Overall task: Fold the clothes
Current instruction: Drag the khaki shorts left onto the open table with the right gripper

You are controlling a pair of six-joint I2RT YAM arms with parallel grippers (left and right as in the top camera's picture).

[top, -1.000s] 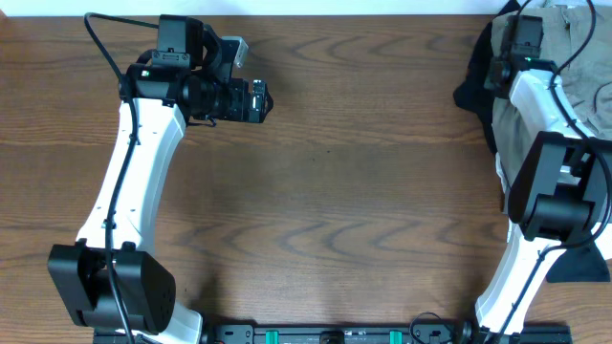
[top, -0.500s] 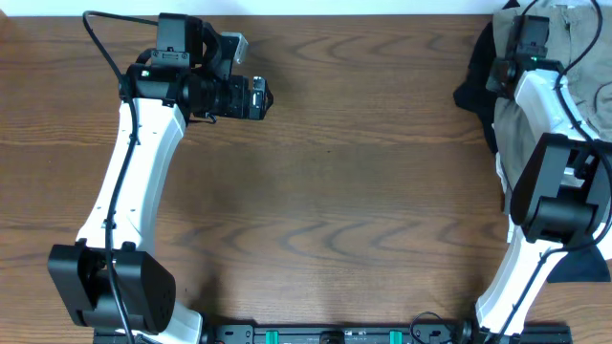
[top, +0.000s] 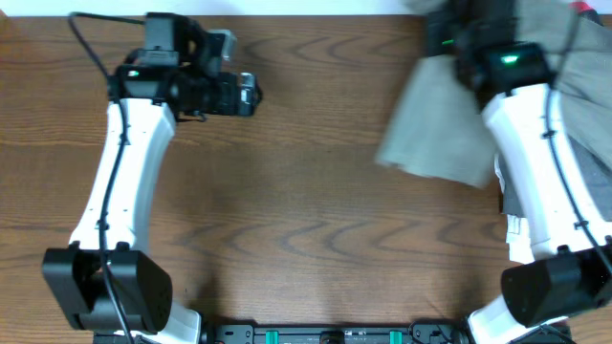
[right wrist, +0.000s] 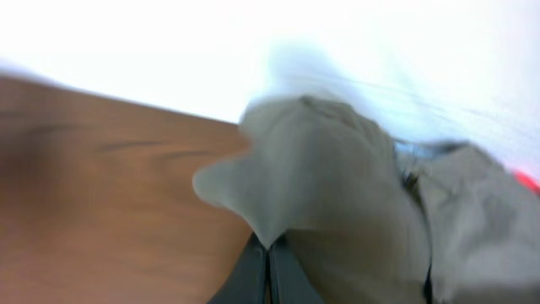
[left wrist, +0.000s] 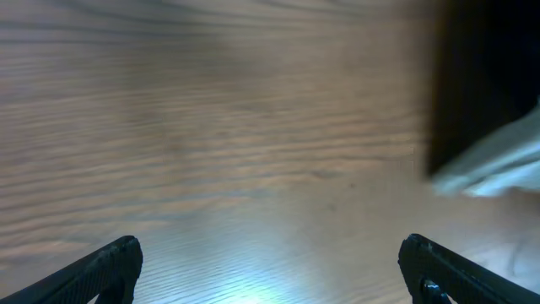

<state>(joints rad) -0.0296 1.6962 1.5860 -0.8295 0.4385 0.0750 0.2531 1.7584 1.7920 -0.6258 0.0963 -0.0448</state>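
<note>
Nearest me, the white left arm point(top: 124, 191) and the white right arm point(top: 545, 172) rise from the front edge of the brown wood-grain bench point(top: 316, 220). Further in on the left side, the left tool point(top: 251, 93) hangs over the wood. In its wrist view the two black fingers point(left wrist: 110, 262) stand wide apart at the lower corners with only bare grain between them, so it is fully spread and has hold of nothing. A dark shape point(left wrist: 481, 67) in that view's upper right is too blurred for me to name. Right of centre, the pair of light khaki woven shorts point(top: 435, 134) hangs as a pale, slanted sheet above the bench; I cannot tell whether its lower edge touches the wood. Above it, the right tool point(right wrist: 268, 257) has its dark fingers pressed together, pinching a fold of the shorts, whose cloth bunches just beyond the tips in the wrist view. Farthest off, a heap of grey cloth point(top: 585, 86) lies along the right edge toward the far corner, partly behind the right arm.
</note>
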